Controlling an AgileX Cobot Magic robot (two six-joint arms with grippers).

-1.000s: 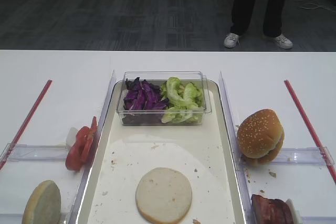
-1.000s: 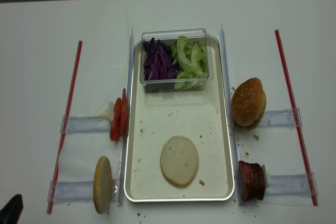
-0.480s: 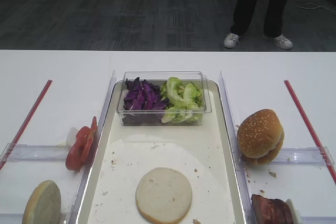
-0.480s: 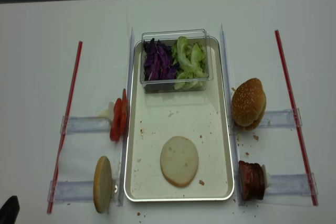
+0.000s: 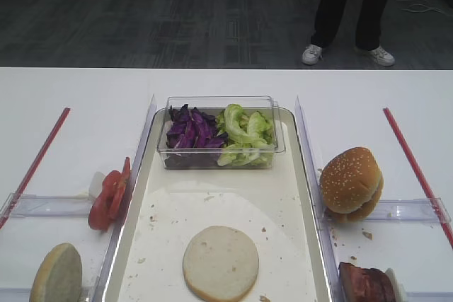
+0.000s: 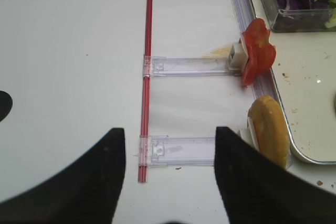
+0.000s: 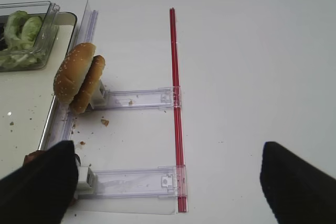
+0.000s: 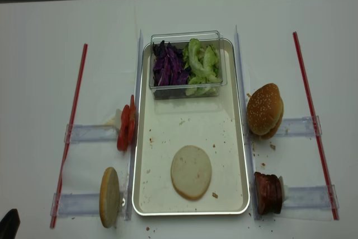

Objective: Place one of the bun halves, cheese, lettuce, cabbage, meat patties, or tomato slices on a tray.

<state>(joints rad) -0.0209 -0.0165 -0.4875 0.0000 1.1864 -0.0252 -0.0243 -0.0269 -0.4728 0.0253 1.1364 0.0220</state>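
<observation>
- I see my left gripper (image 6: 170, 182) with jaws parted, holding nothing, over bare table.
- My right gripper (image 7: 163, 182) is wide apart, empty.
- One bun half (image 8: 191, 172) lies flat on the tray (image 8: 238, 155).

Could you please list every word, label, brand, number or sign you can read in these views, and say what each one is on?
None: no readable text shows in any view.
The tray, the clear plastic box and the clear holders carry no printing that can be seen.
The red strips are plain.
The sesame bun and the bun half on the tray bear no label.
</observation>
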